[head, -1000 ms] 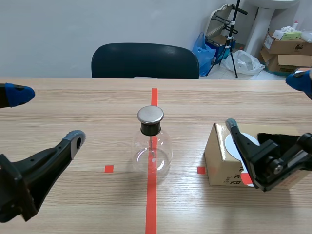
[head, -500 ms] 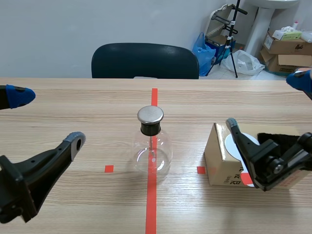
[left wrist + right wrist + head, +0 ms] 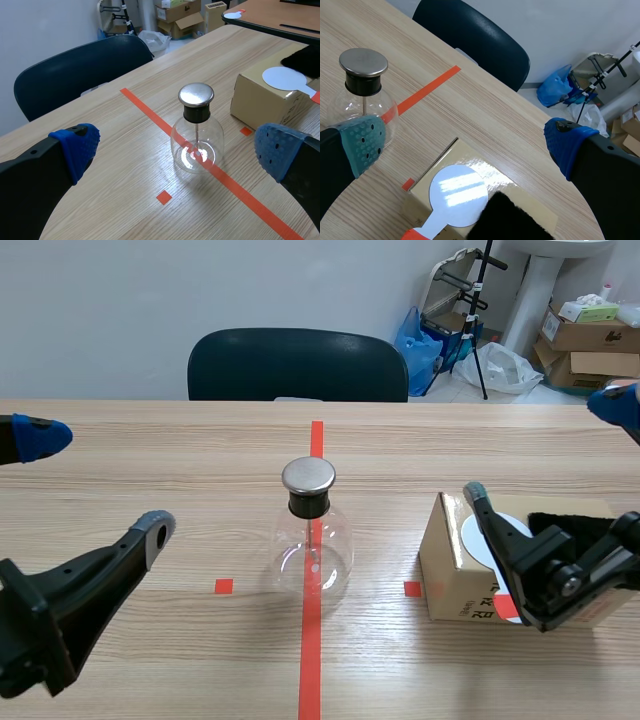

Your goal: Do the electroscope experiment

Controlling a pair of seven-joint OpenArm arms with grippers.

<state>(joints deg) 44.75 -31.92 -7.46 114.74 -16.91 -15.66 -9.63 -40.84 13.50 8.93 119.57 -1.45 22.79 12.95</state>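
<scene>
Left pincer (image 3: 98, 480), right pincer (image 3: 465, 145) both apart, empty; paddle (image 3: 457, 192) flat on box (image 3: 445, 570), under right pincer, handle toward robot; right arm nearer; flask (image 3: 312, 550) upright mid bench (image 3: 150, 440).

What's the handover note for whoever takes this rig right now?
Left gripper: open, empty, raised, to the side of the electroscope flask.
Right gripper: open, empty, over the cardboard box.
Flask upright on the centre tape line, metal cap on.
White paddle and black cloth lie on the box, untouched.
Done: nothing visible.
Left, probably: rub the paddle with the cloth, then bring it to the cap.
</scene>
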